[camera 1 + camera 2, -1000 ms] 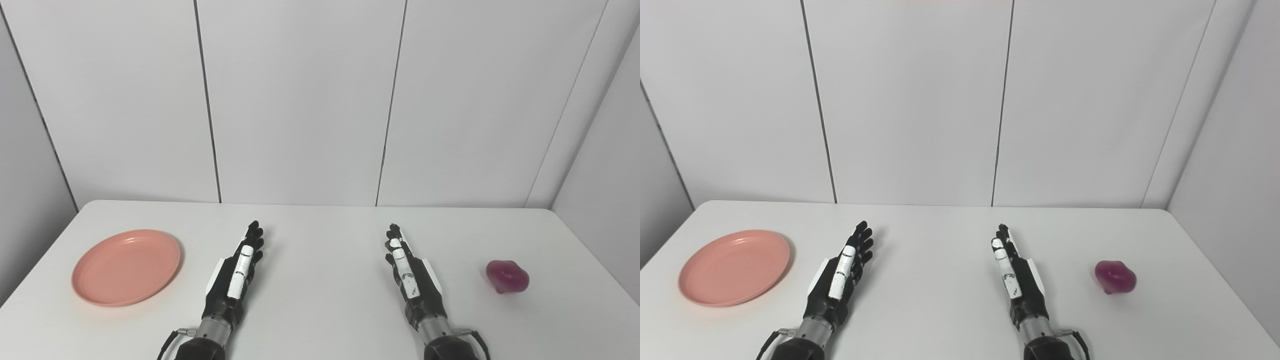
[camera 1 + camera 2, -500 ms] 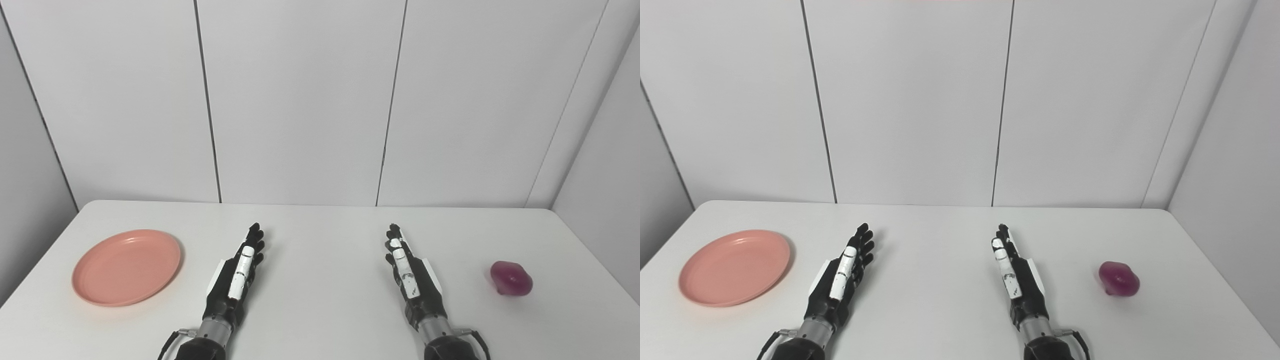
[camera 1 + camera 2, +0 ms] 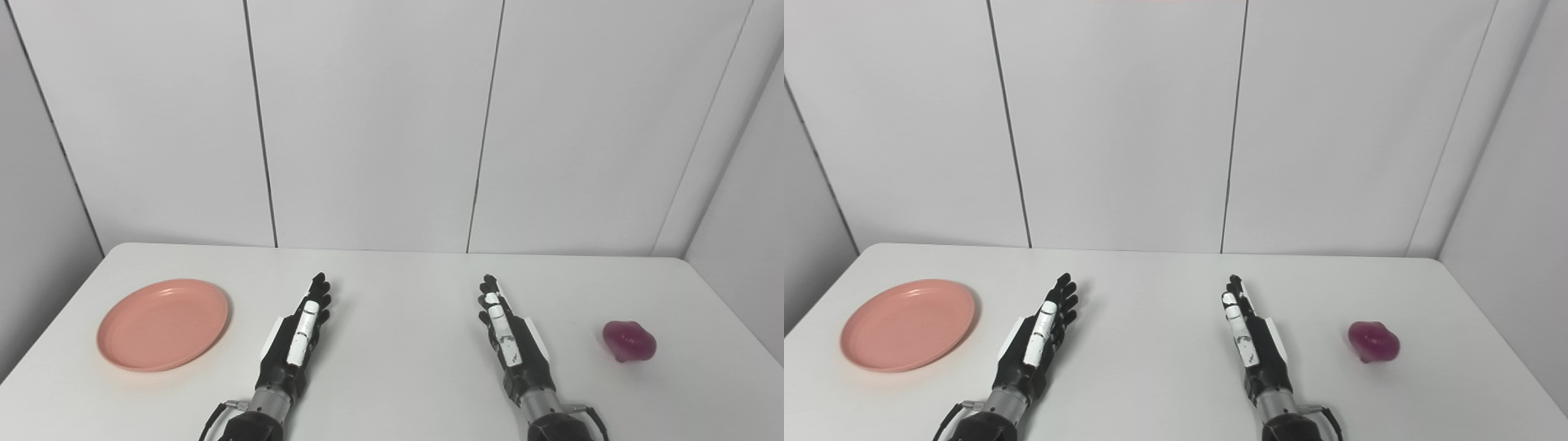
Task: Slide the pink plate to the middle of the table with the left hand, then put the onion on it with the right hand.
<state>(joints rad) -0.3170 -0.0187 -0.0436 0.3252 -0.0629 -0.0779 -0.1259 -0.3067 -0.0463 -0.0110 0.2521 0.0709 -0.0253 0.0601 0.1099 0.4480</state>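
The whole view has shifted slightly, so the camera moved; the onion (image 3: 629, 340) has rolled a little since 1 s ago and lies at the table's (image 3: 392, 380) right. The pink plate (image 3: 163, 324) stays far left. Left hand (image 3: 295, 334) and right hand (image 3: 509, 337) remain flat, fingers extended, empty.

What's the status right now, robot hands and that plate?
Left robot hand and right robot hand open, holding nothing. Pink plate at table's left, onion at right, neither touched. Nothing between.
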